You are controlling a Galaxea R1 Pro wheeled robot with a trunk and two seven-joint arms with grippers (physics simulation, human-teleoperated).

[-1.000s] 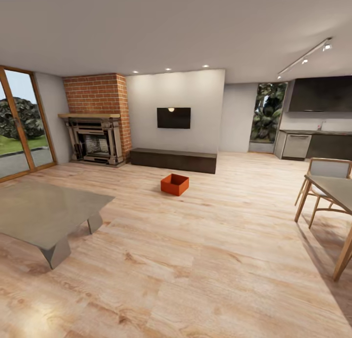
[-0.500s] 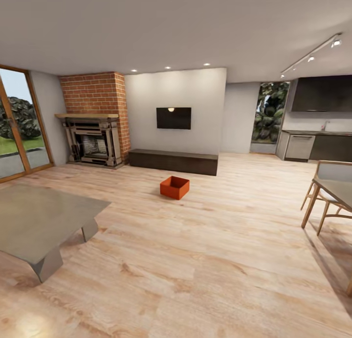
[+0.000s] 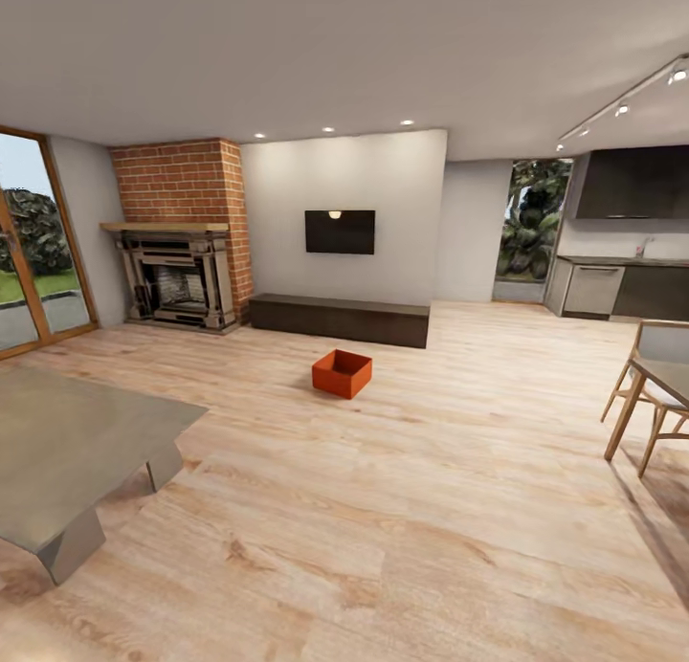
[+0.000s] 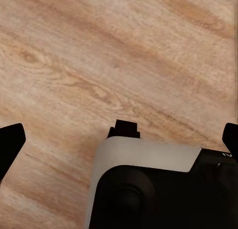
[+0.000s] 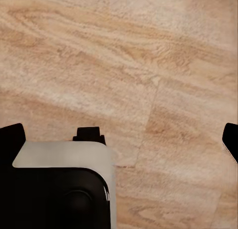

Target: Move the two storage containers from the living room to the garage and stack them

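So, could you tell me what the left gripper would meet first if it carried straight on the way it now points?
Most likely the wood-plank floor: the left gripper points down at bare planks, fingers spread wide with nothing between them. How far off the floor lies is unclear.

No legible text, labels, brands, numbers or signs in any view. Left wrist view: a faint pale mark on the dark housing (image 4: pixel 225 153) at the frame edge, cut off and too small to read. The bin (image 3: pixel 342 372), TV (image 3: pixel 340 231) and cabinet (image 3: pixel 339 319) carry no visible markings; the TV screen is dark with one small light reflection.
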